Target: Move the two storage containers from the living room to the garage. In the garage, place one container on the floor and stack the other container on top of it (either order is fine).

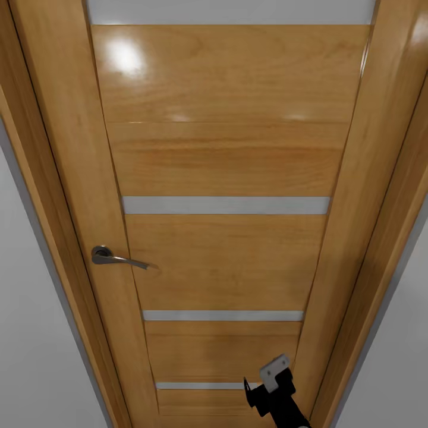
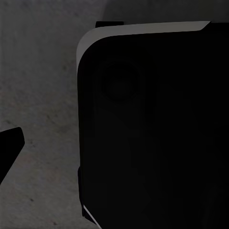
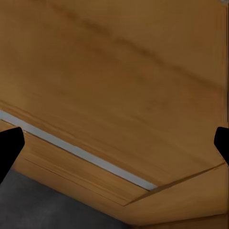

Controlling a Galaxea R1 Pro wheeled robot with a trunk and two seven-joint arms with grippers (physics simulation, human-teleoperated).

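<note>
Robot parked close in front of a shut wooden door: orange-brown planks with pale horizontal strips, a metal lever handle on its left side, grey-white wall either side of the frame. Looks like a hallway stop on the way, not the living room or the garage.

Right gripper pokes up low in the head view, near the door's bottom panels. In the right wrist view its two dark fingertips sit at opposite edges with bare door between them, so it's spread wide and holding nothing.

Left gripper: one dark tip in its wrist view, beside a big black rounded body part over dark grey floor. Can't tell its opening.

Containers aren't visible here, so their location is unknown from this moment. Judging from the task alone: thin-walled open bins, likely light and fairly stiff, walls may flex; pinching a rim wall seems the sensible hold.

No readable writing, brands or labels anywhere.
</note>
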